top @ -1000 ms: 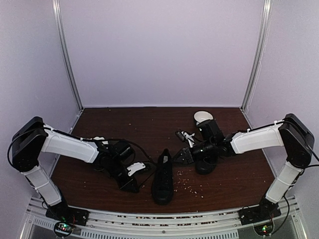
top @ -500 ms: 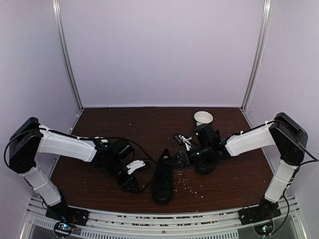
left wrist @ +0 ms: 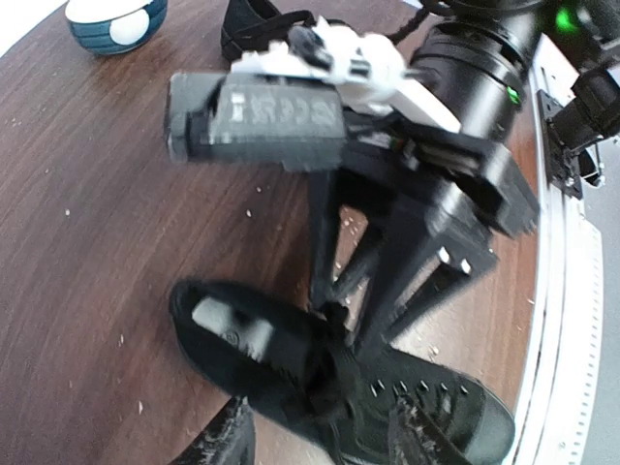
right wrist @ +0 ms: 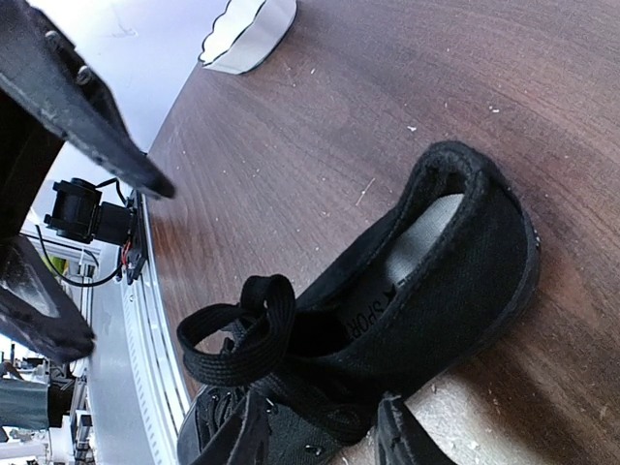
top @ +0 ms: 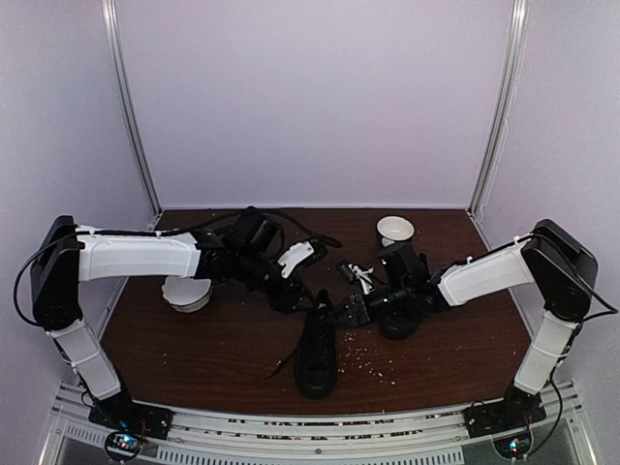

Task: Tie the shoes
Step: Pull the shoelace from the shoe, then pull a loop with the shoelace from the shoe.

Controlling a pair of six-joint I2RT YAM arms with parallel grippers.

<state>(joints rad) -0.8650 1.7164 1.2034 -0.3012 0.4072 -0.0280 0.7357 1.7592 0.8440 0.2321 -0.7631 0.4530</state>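
Note:
One black shoe (top: 317, 354) lies mid-table, toe toward me, with a thin lace trailing off its left side. My left gripper (top: 290, 294) hangs open just above its heel end. In the left wrist view the fingers (left wrist: 229, 442) straddle the shoe (left wrist: 291, 358) without touching it. My right gripper (top: 347, 312) stands at the heel from the right, jaws apart over the laced upper (right wrist: 407, 291). A lace loop (right wrist: 242, 329) stands free beside its fingers (right wrist: 399, 436). The other shoe (top: 399, 320) lies under the right arm.
A white bowl (top: 187, 292) sits at the left beneath my left arm. A second bowl (top: 394, 230) stands at the back right. A small black-and-white camera is mounted on the right gripper. Crumbs (top: 370, 363) are scattered right of the near shoe.
My left arm swung from the near left up and right to the shoe's heel, its jaws opening on the way and uncovering the left bowl. The right gripper barely moved.

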